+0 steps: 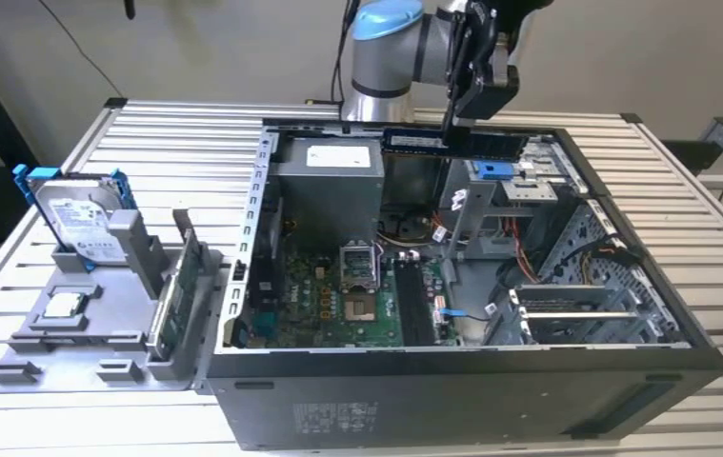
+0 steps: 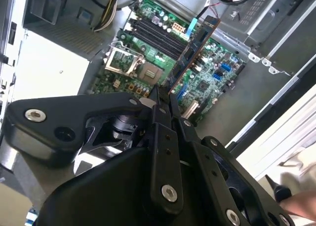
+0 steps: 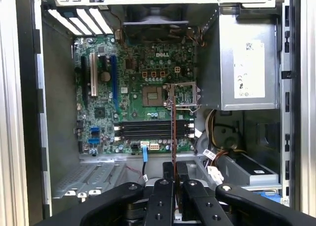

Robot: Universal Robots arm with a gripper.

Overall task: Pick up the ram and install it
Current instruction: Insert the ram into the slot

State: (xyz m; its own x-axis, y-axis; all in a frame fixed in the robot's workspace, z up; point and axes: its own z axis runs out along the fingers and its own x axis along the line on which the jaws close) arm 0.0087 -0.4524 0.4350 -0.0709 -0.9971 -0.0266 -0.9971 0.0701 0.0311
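- Hand [image 1: 451, 129] is closed on the ram [image 1: 489, 145]. The fingers are pinched nearly together on its flat faces, with just the board's thickness between them.
- Ram is off the tabletop [image 1: 145, 124], up in the air at the back of the open computer case [image 1: 463, 400] and about level with its top rim.
- In the exterior view the ram's long axis runs level, from that view's left to right. The grip sits near the stick's middle, so about equal lengths stick out to the exterior view's left and right.
- Memory slots [image 1: 412, 297] lie below the held stick on the motherboard [image 1: 323, 305], well apart from it, with no contact.
- Slots run front-to-back in the exterior view. The ram's long axis looks roughly crosswise to them, not lined up.
- First wrist view: ram [image 3: 173, 137] is edge-on, a thin line leaving the hand [image 3: 172, 179] and crossing the slots [image 3: 148, 129] at about a right angle.
- Second wrist view: ram [image 2: 197, 48] angles away from the fingertips over the board.
- Judgement: pick-up done, ram not yet seated.
- Grey fixture [image 1: 94, 343] with the hard drive [image 1: 82, 214] sits on the exterior view's left, far from the hand.
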